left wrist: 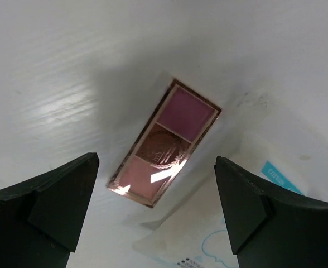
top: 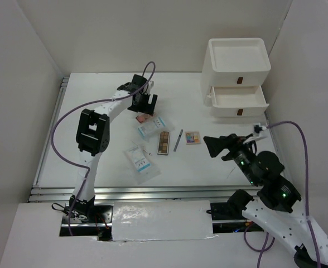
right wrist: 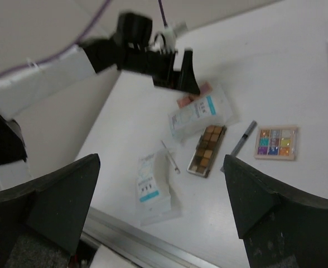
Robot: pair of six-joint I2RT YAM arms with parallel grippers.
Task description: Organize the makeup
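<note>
A pink compact (left wrist: 165,144) with three pink and bronze pans lies flat on the table, and my left gripper (left wrist: 155,162) hangs open just above it, a finger on each side, touching nothing. In the top view the left gripper (top: 144,103) is at the back left, over the compact (top: 143,118). Right of it lie a printed sachet (top: 152,126), a brown palette (top: 163,142), a grey pencil (top: 178,140) and a multicoloured palette (top: 193,137). A second sachet (top: 140,159) lies nearer. My right gripper (top: 217,146) is open and empty, raised at the right.
A white stacked drawer unit (top: 237,78) stands at the back right, its lower drawer pulled out. A thin metal stick (right wrist: 171,156) lies between the near sachet (right wrist: 149,181) and the brown palette (right wrist: 207,148). White walls enclose the table on three sides.
</note>
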